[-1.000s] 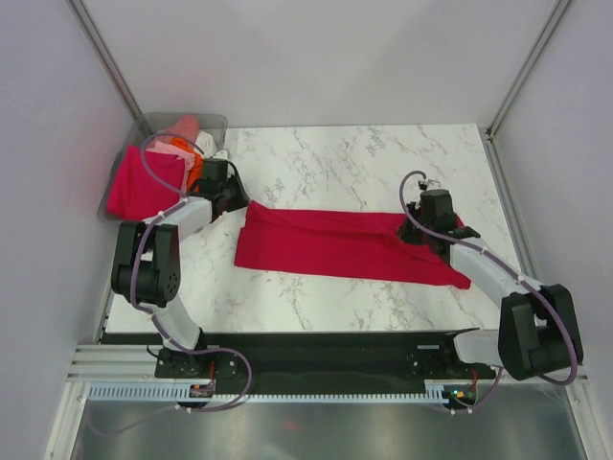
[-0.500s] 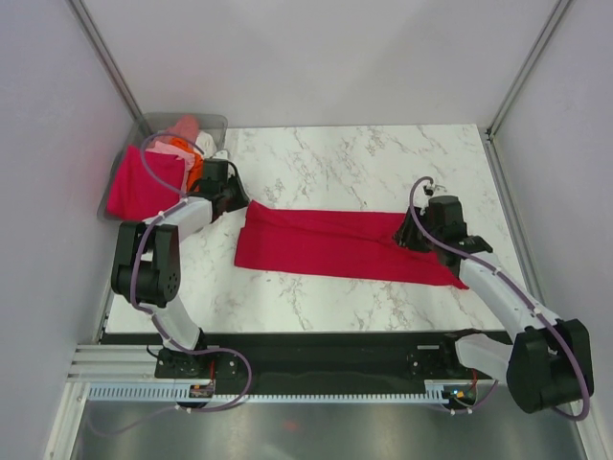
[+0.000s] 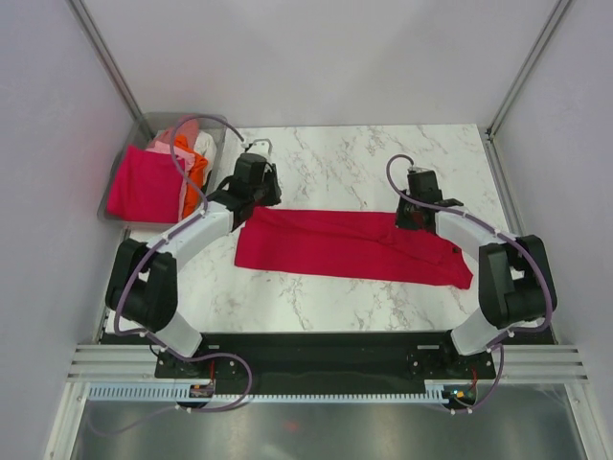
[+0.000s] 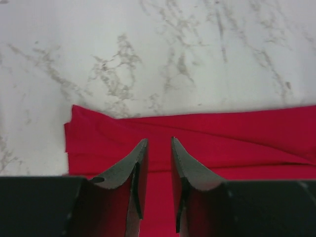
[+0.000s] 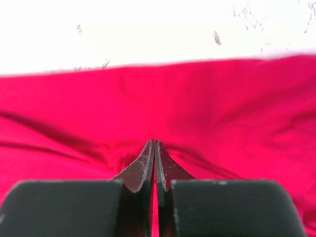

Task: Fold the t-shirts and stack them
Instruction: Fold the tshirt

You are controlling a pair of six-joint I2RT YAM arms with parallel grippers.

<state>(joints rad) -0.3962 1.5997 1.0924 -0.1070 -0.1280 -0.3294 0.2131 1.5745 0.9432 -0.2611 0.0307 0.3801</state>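
A crimson red t-shirt (image 3: 335, 244) lies folded into a long strip across the middle of the marble table. My left gripper (image 3: 259, 199) hovers over its far left corner. In the left wrist view the fingers (image 4: 158, 140) stand a little apart with only the red cloth (image 4: 222, 133) below them. My right gripper (image 3: 412, 218) is at the shirt's far edge near its right end. In the right wrist view its fingers (image 5: 155, 142) are pressed together on the cloth (image 5: 222, 108), which puckers toward the tips.
A clear grey bin (image 3: 158, 119) stands at the far left with a magenta-pink shirt (image 3: 144, 184) draped over it and orange (image 3: 196, 174), pale pink (image 3: 175, 144) and white (image 3: 204, 144) cloth inside. Grey walls close in the table on three sides.
My left gripper has swung right from beside the bin to the shirt's far left corner. My right gripper has moved only slightly, at the shirt's far edge.
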